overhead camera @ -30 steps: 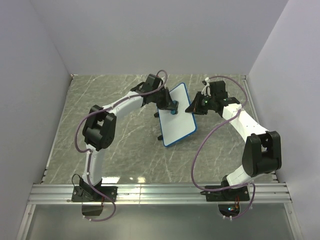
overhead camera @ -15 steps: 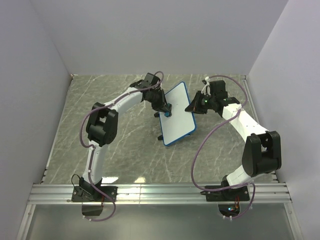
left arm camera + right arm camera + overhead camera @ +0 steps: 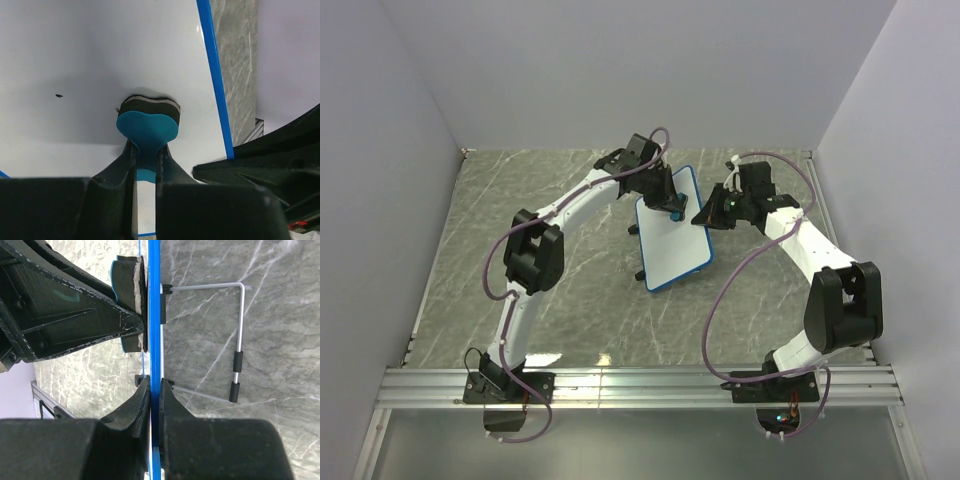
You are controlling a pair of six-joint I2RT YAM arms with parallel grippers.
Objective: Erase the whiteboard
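We have the left gripper [image 3: 668, 203] clamped on the blue stalk of the eraser [image 3: 147, 126]. Its felt face is pressed flat against the whiteboard [image 3: 677, 250]. The board sits right of the middle of the worktop [image 3: 550, 200], nearer the far edge than the near one, and is tilted up on its wire stand [image 3: 240, 325]. From the left wrist the white face looks almost clean. One small dark speck [image 3: 59, 95] lies left of the eraser, and we cannot tell whether it is ink or dust. On the right, the right gripper [image 3: 706, 215] is pinched shut on the board's blue rim, one finger on each face, bracing it from the right-hand side.

We judge the wiping to be well along, with only touch-up passes left. To do them well, we would press the felt squarely into the board so the push goes into the right gripper's brace and not down onto the stand. Strokes should overlap and be carried leftward across the speck. Pressure should be even and modest so the feet do not skid. Each stroke should also end short of the rim where the right fingers grip.
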